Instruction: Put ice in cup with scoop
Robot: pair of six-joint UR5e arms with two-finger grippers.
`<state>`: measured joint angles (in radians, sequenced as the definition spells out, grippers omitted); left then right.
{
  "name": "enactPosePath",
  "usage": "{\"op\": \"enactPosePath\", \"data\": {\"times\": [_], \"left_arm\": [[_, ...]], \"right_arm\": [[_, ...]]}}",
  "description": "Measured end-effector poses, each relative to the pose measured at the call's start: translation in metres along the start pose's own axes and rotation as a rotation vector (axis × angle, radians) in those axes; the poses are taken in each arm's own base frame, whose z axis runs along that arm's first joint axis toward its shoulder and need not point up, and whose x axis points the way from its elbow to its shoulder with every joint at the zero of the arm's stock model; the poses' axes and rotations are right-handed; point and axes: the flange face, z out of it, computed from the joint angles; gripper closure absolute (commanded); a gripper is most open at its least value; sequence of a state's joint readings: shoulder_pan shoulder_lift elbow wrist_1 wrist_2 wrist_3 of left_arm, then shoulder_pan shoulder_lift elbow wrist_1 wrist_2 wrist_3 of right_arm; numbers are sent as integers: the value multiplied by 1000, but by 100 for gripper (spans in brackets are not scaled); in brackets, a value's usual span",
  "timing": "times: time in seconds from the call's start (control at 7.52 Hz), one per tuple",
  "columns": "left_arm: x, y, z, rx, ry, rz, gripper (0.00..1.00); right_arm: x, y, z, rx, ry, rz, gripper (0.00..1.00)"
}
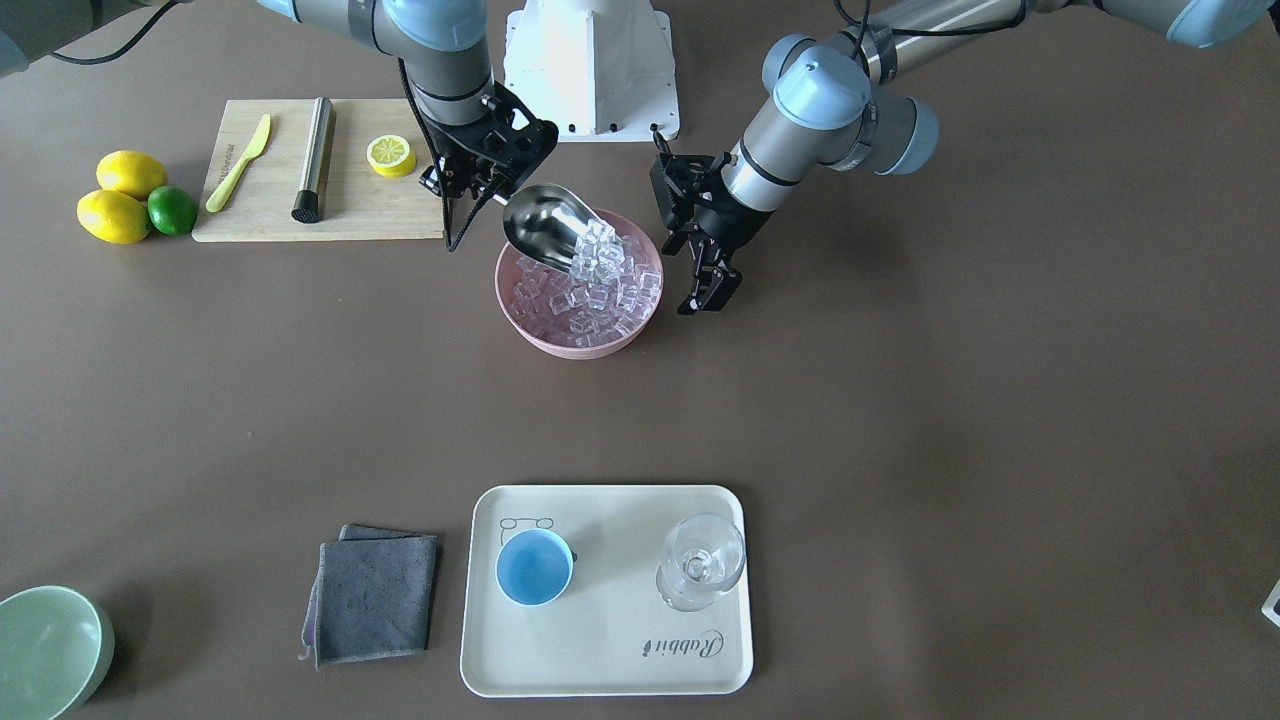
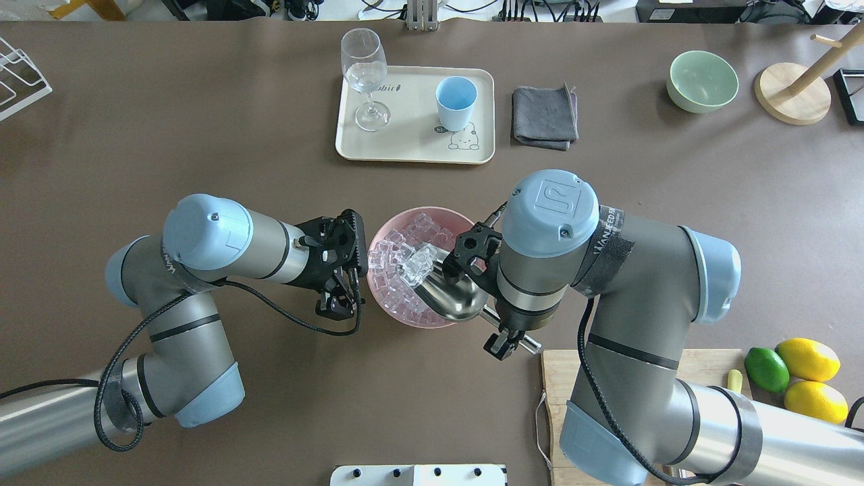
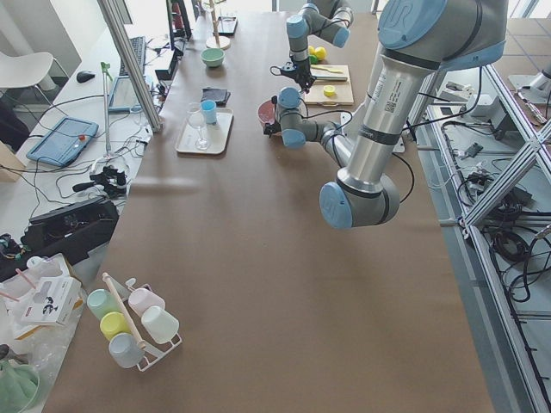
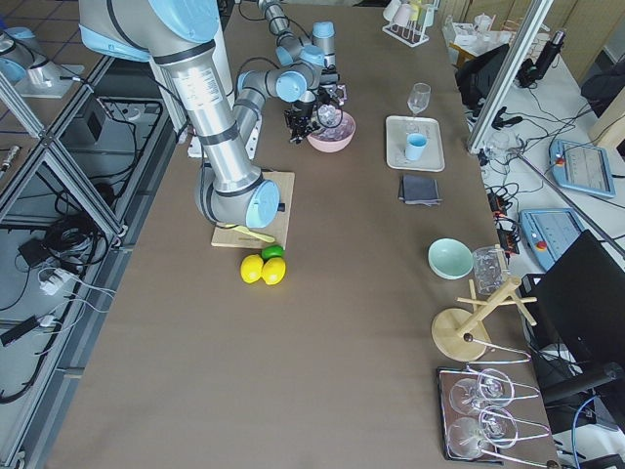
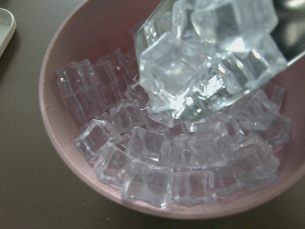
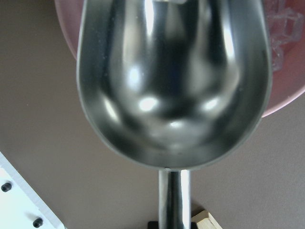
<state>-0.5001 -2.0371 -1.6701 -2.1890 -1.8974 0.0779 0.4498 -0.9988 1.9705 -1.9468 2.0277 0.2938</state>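
My right gripper [image 1: 488, 192] is shut on the handle of the steel scoop [image 1: 545, 225], whose trough fills the right wrist view [image 6: 174, 81]. The scoop is tilted over the pink bowl [image 1: 520, 320] with its mouth lowest, and several ice cubes [image 1: 598, 252] sit at its mouth [image 5: 200, 57]. More ice [image 5: 167, 157] lies in the bowl below. The left gripper [image 1: 712, 295] hangs open just beside the bowl without touching it. The light-blue cup [image 1: 535, 567] stands upright and looks empty on a cream tray [image 1: 600, 650], across the table from the bowl.
A clear stemmed glass [image 1: 700, 560] shares the tray. A grey cloth [image 1: 375, 595] and a pale-green bowl [image 1: 45, 650] lie beside it. Behind the right arm is a cutting board [image 1: 350, 215] with a knife [image 1: 240, 160], a metal cylinder [image 1: 315, 158] and a lemon slice [image 1: 390, 155].
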Motion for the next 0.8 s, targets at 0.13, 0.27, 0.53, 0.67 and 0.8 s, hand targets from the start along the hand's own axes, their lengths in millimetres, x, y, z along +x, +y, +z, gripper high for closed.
{"op": "enactPosePath", "data": {"times": [0.13,0.27,0.53,0.67,0.8], "left_arm": [[0,0,0,0,0,0,2],[0,0,0,0,0,0,2],[0,1,0,-1,0,1,2],[0,1,0,0,0,1,2],[0,2,0,-1,-1,2,2]], "right_arm": [[-2,0,-4,14,-8,7,100],[-3,-1,-7,36,-11,8,100],[-4,-5,-14,106,-15,35,100],[-4,-8,-17,138,-14,47,100],[-4,-9,-20,166,-18,75,100]]}}
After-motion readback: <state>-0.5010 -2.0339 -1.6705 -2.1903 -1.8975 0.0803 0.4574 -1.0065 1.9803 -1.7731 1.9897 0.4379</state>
